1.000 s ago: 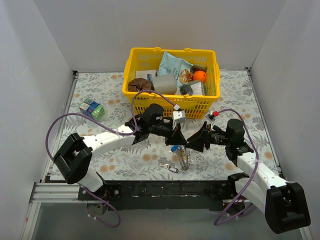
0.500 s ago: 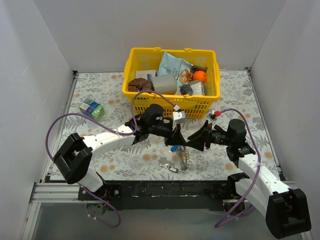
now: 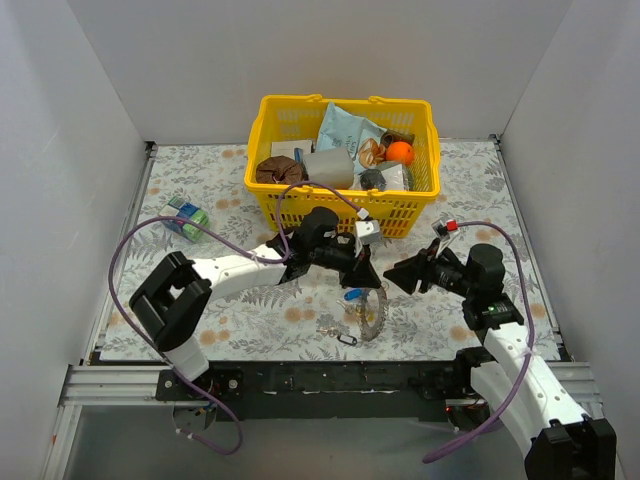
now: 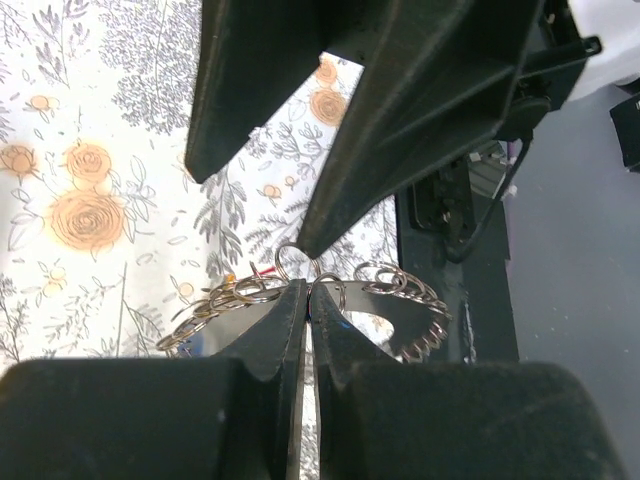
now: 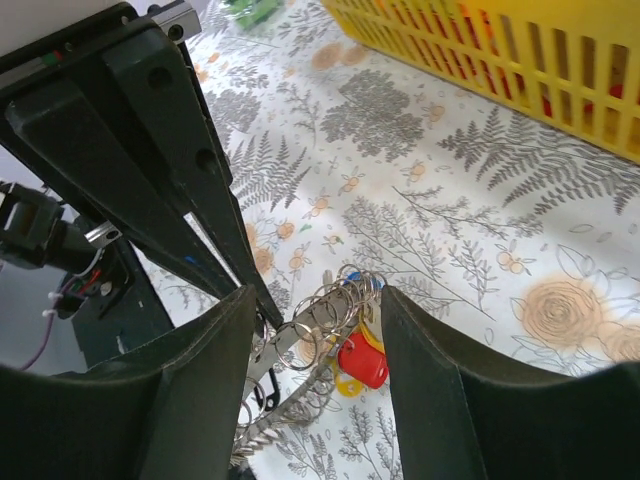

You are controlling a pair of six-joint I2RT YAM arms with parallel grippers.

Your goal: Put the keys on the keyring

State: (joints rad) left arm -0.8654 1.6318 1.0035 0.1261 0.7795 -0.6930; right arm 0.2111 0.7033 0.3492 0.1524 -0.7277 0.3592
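The keyring (image 3: 372,312) is a flat silvery ring fringed with small split rings. My left gripper (image 3: 362,281) is shut on one of its small split rings and holds it on edge just above the table. A red key (image 5: 362,360), a yellow key (image 5: 345,384) and a blue key (image 5: 352,278) hang bunched at its lower end. The blue head also shows in the top view (image 3: 352,296). My right gripper (image 3: 395,277) is open. In the right wrist view its fingers (image 5: 190,400) stand either side of the keyring (image 5: 318,318) without touching it.
A yellow basket (image 3: 345,205) full of packets and toys stands just behind the grippers. Small green and blue boxes (image 3: 188,218) lie at the left. A small black clip with rings (image 3: 340,335) lies on the flowered cloth near the front edge.
My right arm has drawn back to the right, widening the gap to the keyring. My left arm has swung in and carried the keyring slightly right. Left grip unchanged.
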